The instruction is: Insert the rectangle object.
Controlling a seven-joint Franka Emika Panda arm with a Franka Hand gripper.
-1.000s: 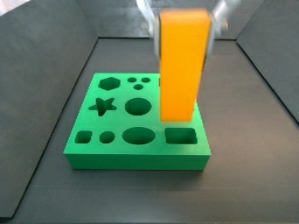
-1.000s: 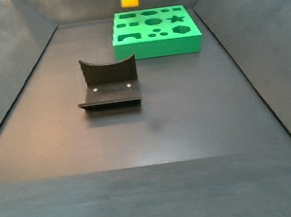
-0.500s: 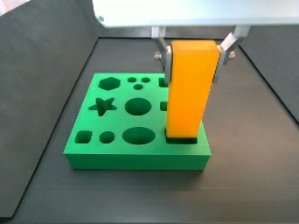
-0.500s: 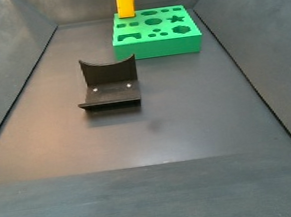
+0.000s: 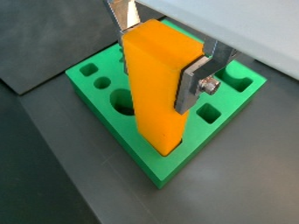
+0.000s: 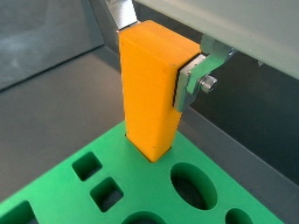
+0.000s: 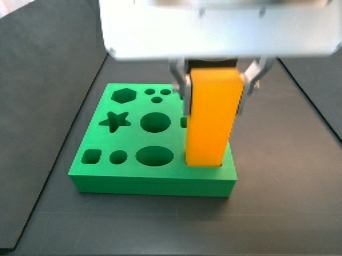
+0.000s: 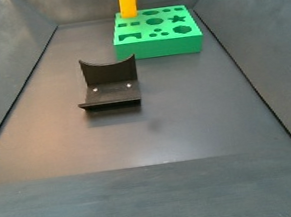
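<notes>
Block held upright over the board's corner.

I see the gripper (image 5: 163, 52) clamped on the top of the orange block (image 5: 158, 87), its lower end at a corner of the green board (image 5: 176, 162); whether it sits in a hole, I cannot tell. The fixture (image 8: 109, 83) stands well apart. I can read no writing anywhere.

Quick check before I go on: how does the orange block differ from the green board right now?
The orange block stands upright, held in the pincer over the board's corner; the green board lies flat on the floor. The block is tall and narrow, the board wide and low. The block's faces are plain, while the board's top is cut with shaped holes. Both are single-colour, straight-edged pieces.
</notes>
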